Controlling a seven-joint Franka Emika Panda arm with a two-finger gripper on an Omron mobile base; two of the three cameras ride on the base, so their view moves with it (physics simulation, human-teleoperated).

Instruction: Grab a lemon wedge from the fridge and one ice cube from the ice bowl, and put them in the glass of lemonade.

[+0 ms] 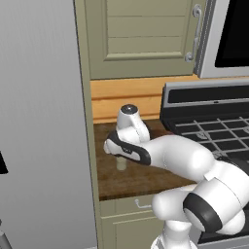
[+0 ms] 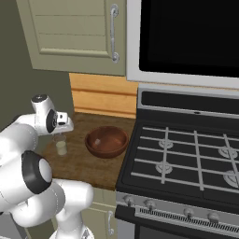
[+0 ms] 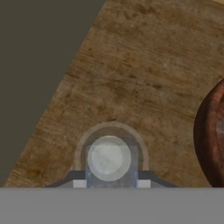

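Your fingers (image 3: 109,183) hover straight above the glass of lemonade (image 2: 60,145) at the middle left of the right base view, seemingly pinching an ice cube (image 3: 109,162), with the ice bowl (image 2: 106,141) just beside it on the table (image 2: 93,165).

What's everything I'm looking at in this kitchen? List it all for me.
glass of lemonade: one, clear with pale yellow liquid, on the counter directly under the gripper
ice bowl: one, reddish-brown, on the counter between glass and stove
counter: one, brown wood, left of the stove
stove: one, black with grey grates, right of the counter
upper cabinet: one, beige, above the counter
fridge: one, grey, left of the counter
gripper: one, dark fingertips, above the glass; a pale see-through block sits between them
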